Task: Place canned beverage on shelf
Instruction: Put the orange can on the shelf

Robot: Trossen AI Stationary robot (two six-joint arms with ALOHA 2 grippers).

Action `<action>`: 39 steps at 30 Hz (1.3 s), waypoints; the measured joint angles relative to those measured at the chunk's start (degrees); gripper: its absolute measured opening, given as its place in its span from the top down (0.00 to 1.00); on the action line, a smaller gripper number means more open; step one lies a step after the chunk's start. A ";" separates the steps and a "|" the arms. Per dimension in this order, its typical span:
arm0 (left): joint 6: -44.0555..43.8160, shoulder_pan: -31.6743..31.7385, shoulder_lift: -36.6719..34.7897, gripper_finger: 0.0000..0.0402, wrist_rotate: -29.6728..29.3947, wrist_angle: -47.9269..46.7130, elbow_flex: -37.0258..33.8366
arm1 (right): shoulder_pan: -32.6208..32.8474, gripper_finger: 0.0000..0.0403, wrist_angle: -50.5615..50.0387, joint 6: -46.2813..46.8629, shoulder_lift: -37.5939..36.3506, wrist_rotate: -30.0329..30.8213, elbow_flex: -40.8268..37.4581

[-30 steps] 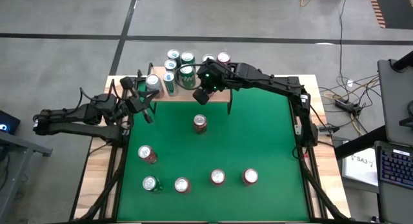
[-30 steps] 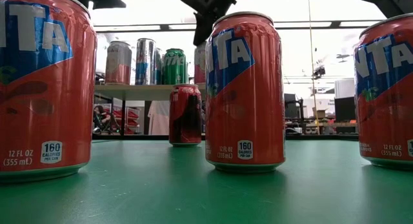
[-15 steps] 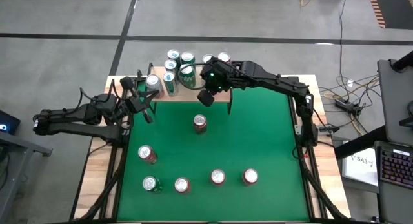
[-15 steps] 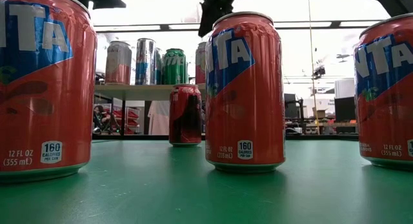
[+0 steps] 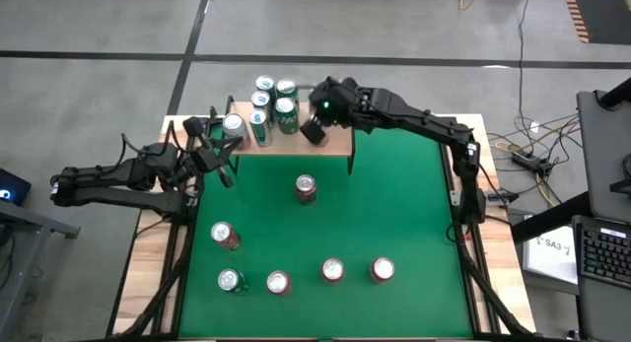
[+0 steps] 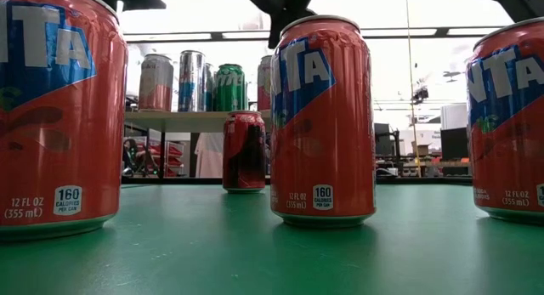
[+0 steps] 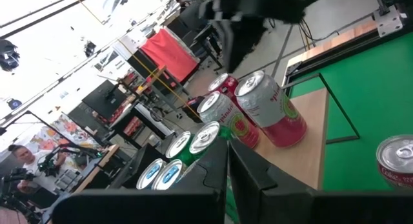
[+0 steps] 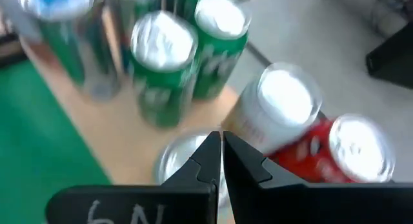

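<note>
Green felt covers the desk [image 5: 394,204], and the shelf [image 5: 335,145] is seen at the upper centre of the high view, crowded with upright cans. Six more cans are left standing on the green, the nearest of them, a red can [image 5: 306,188], just below the shelf's front edge. The right hand [image 5: 314,125] is held over the shelf's right part, above the cans already stored there. In the right wrist view its fingers [image 8: 216,156] are pressed together with nothing between them, a silver can top [image 8: 177,161] lying just beneath. The red can is judged closer to this hand than to the left hand [image 5: 225,170], which is parked at the desk's left edge, fingers together, holding nothing.
</note>
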 joint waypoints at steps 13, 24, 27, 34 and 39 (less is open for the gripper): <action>0.22 0.00 0.00 1.00 0.00 0.35 0.00 | -9.50 0.98 8.62 -2.59 3.97 -7.56 -0.24; 0.24 0.00 0.00 1.00 0.00 0.30 0.00 | -7.93 0.98 5.29 0.52 4.12 -9.42 -0.46; 0.24 0.00 0.00 1.00 0.00 0.30 0.00 | -7.11 0.98 5.50 0.43 4.08 -9.45 -0.46; 0.24 0.00 0.00 1.00 0.00 0.28 0.00 | -7.93 0.98 7.29 -0.22 3.78 -9.44 0.20; 0.24 0.00 0.00 1.00 0.00 0.28 0.00 | -9.74 0.98 7.20 -0.72 4.59 -9.25 0.13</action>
